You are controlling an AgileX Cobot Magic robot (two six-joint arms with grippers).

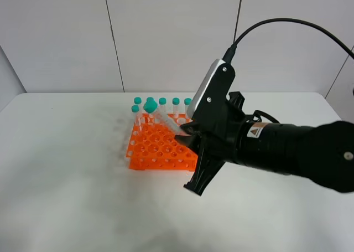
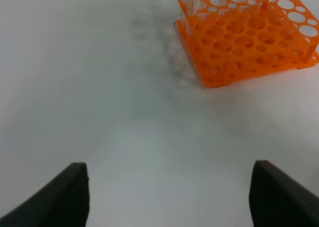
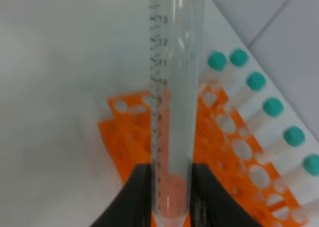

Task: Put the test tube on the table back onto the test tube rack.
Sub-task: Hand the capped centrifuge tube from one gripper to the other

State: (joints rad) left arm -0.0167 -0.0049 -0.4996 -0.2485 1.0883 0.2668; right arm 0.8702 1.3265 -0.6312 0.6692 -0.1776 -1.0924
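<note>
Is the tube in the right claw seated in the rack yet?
No, the right claw holds the tube tilted above the rack, cap end raised.

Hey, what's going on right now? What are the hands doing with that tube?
Right hand shut on the tube, tilted above the orange rack. Left hand open, over the table. Nothing seen in the way.

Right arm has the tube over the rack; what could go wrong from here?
The right gripper holds the test tube by its tip end, tilted, cap toward the standing tubes; swinging it upright could knock them. So tilted, the tip may miss a hole in the test tube rack.
</note>
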